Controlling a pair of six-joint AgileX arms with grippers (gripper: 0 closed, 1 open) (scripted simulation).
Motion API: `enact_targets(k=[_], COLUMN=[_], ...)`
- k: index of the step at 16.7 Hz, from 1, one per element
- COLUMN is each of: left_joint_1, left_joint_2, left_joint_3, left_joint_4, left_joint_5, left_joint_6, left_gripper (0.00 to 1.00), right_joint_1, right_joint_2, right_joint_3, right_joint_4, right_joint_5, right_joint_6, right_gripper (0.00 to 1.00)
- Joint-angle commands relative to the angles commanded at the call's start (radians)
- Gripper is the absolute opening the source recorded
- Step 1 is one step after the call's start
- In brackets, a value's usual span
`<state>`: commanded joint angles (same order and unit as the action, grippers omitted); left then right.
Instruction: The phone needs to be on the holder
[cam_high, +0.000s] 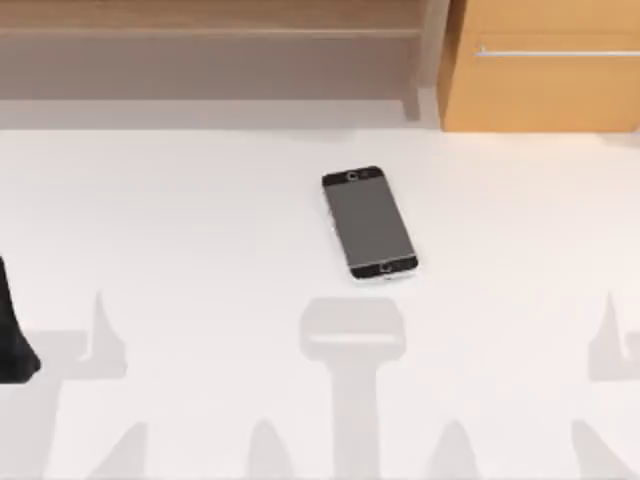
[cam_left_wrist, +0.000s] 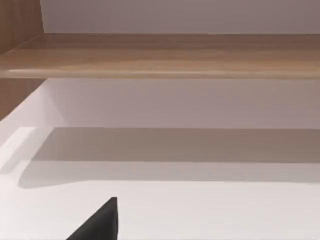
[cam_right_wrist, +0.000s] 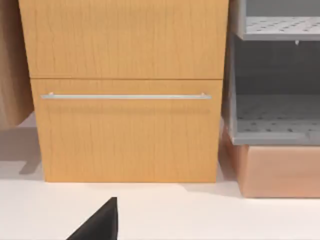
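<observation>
The phone (cam_high: 369, 223) lies flat on the white table (cam_high: 180, 220), screen up; I cannot tell the state of either pincer.

White table (cam_high: 200, 250); wooden shelf (cam_high: 200, 30) behind; drawer cabinet (cam_high: 545, 80) at right.

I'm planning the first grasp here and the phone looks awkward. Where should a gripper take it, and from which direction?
Judging from the top view, the phone lies flat, screen up, near the table's middle, slightly angled. Probably best to come straight down from above and pinch across its narrow width, fingers on the two long edges near mid-length. Its flat, thin pose leaves little else to grip.
</observation>
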<state>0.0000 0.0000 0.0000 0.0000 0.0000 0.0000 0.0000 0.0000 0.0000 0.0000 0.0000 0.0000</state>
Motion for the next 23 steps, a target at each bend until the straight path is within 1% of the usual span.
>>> enact_targets(k=[3,5,10,14,18,23], left_joint_1=[0.000,0.000,0.000,0.000,0.000,0.000], left_joint_2=[0.000,0.000,0.000,0.000,0.000,0.000], left_joint_3=[0.000,0.000,0.000,0.000,0.000,0.000], left_joint_4=[0.000,0.000,0.000,0.000,0.000,0.000], left_joint_5=[0.000,0.000,0.000,0.000,0.000,0.000], left_joint_6=[0.000,0.000,0.000,0.000,0.000,0.000], left_gripper=[1.00,1.00,1.00,1.00,1.00,1.00], right_joint_1=[0.003,0.018,0.096,0.186,0.283,0.395], right_joint_2=[0.007,0.046,0.304,0.659,1.115,1.702], right_joint_3=[0.008,0.048,0.278,0.543,0.852,1.299], right_joint_4=[-0.005,-0.028,-0.188,-0.413,-0.693,-1.037], right_joint_5=[-0.001,-0.007,-0.025,-0.035,-0.034,-0.018], right_joint_6=[0.002,0.012,0.069,0.129,0.190,0.257], right_gripper=[1.00,1.00,1.00,1.00,1.00,1.00])
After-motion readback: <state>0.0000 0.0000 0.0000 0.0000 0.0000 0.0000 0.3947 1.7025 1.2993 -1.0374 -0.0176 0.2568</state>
